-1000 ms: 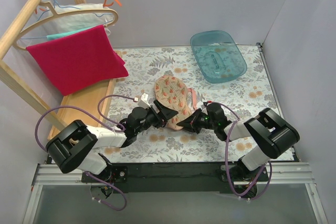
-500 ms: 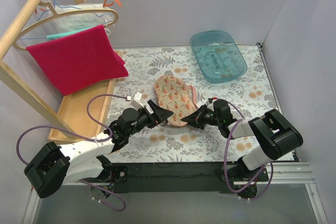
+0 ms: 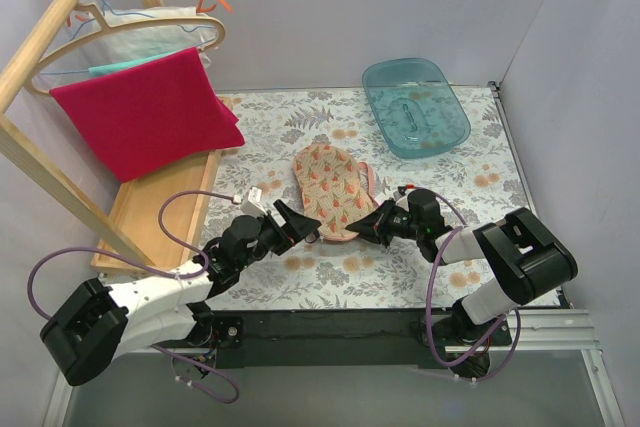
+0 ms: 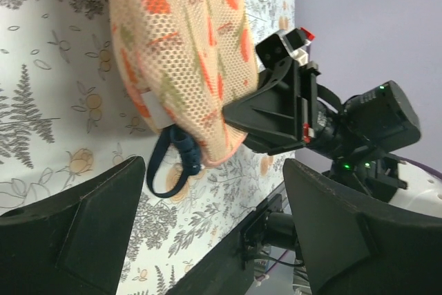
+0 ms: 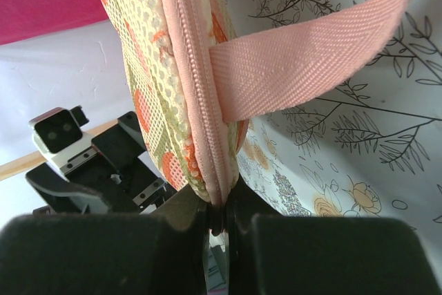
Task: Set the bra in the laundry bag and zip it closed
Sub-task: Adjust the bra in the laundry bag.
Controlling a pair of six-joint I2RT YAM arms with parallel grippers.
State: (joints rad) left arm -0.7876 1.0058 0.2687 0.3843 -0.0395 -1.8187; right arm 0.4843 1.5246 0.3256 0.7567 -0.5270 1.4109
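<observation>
The peach floral laundry bag (image 3: 333, 187) lies mid-table, its near end raised a little. My right gripper (image 3: 364, 228) is shut on the near tip of its pink zipper edge (image 5: 200, 101), just below the pink loop (image 5: 311, 60). The bra is almost wholly hidden inside the bag. Only a navy strap loop (image 4: 168, 169) hangs out of the near end. My left gripper (image 3: 303, 221) stands open just short of that end with nothing between its fingers (image 4: 76, 233). In the left wrist view the right gripper (image 4: 276, 112) shows beside the bag (image 4: 179, 39).
A translucent teal tub (image 3: 415, 107) sits at the back right. On the left, a wooden rack (image 3: 150, 212) carries a red towel (image 3: 145, 117) and hangers. Grey walls close in the table on three sides.
My left gripper has drawn back toward the near left, off the bag, with its jaws spread wider. The right gripper keeps its hold and the bag's near end has shifted slightly away.
</observation>
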